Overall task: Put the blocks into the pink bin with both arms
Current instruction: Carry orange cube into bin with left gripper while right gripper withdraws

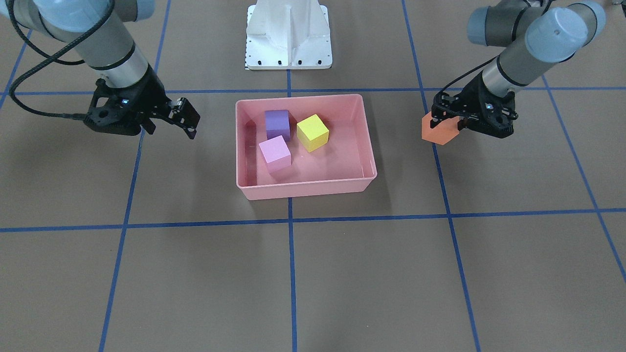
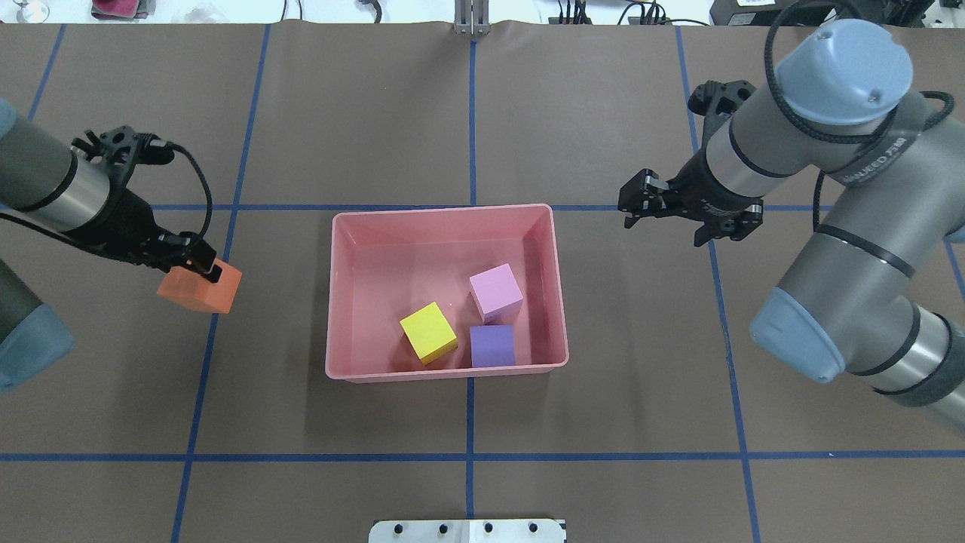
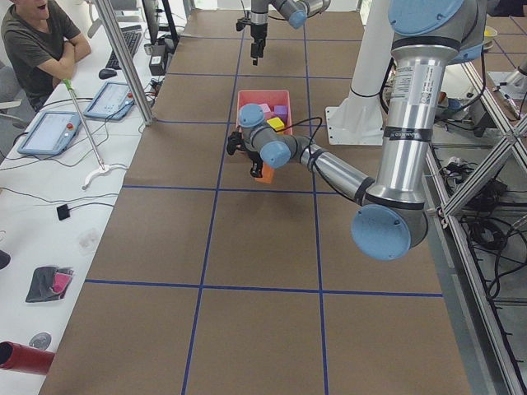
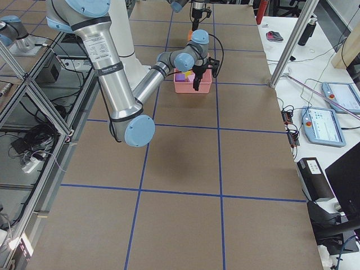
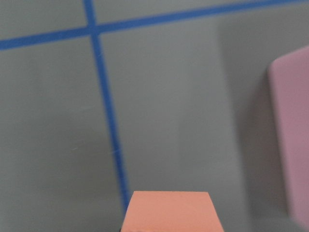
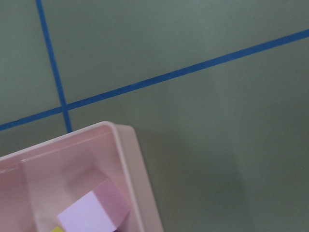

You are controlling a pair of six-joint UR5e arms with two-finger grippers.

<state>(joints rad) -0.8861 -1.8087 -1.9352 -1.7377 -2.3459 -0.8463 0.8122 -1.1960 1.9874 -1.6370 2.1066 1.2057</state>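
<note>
The pink bin (image 2: 445, 215) stands mid-table and holds the purple block (image 2: 492, 345), the light pink block (image 2: 495, 291) and the yellow block (image 2: 428, 332). My left gripper (image 2: 203, 270) is shut on the orange block (image 2: 197, 289) and holds it above the table, to the left of the bin and apart from it. In the front-facing view the orange block (image 1: 437, 131) is on the right of the bin (image 1: 303, 188). My right gripper (image 2: 635, 201) is open and empty, just off the bin's far right corner. The right wrist view shows that bin corner (image 6: 130, 159) and the light pink block (image 6: 91, 212).
The white base pedestal (image 1: 288, 34) stands behind the bin on the robot's side. Blue tape lines (image 2: 471, 456) cross the brown table. A seated operator (image 3: 37, 41) and tablets are beside the table's long edge, away from the arms.
</note>
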